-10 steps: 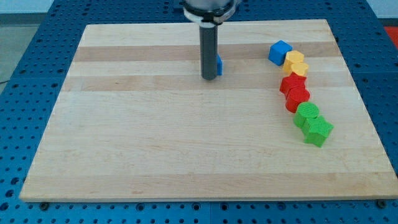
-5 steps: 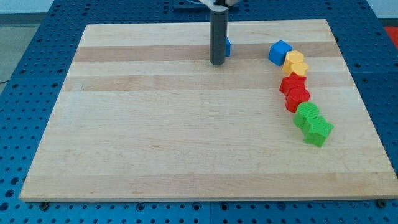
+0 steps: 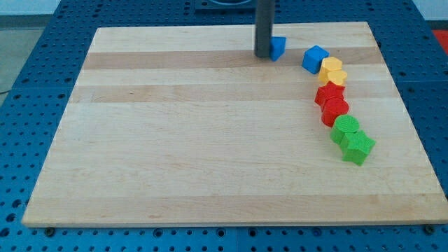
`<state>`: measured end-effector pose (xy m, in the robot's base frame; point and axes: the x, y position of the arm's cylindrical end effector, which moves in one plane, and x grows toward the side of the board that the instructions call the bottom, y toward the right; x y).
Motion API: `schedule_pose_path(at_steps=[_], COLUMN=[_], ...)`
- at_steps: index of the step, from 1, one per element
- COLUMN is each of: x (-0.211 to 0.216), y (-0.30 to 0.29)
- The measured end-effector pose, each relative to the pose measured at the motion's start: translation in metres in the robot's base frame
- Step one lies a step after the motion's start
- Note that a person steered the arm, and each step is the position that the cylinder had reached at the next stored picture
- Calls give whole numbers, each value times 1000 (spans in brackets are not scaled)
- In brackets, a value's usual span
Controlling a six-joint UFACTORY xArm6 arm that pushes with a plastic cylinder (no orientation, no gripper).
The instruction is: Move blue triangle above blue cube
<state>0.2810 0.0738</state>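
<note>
Blue triangle [image 3: 278, 47] touching right side of my tip [image 3: 264, 55], near counter [image 3: 175, 140] top edge; blue cube [image 3: 315, 59] just right. No jaws fitted.

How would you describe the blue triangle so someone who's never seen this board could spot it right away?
Start at the wooden board and go to its top edge, right of centre, where the dark rod comes down. The blue triangle sits against the right side of my tip. Unlike the blue cube, which heads the curved chain of yellow, red and green blocks, it stands alone and looks smaller.
</note>
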Motion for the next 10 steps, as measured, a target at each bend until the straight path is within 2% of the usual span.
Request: schedule_pose_path(at_steps=[1, 2, 3, 5, 8, 10], x=[-8, -17, -36, -30, -16, -16], y=[7, -31, -29, 24, 1, 46])
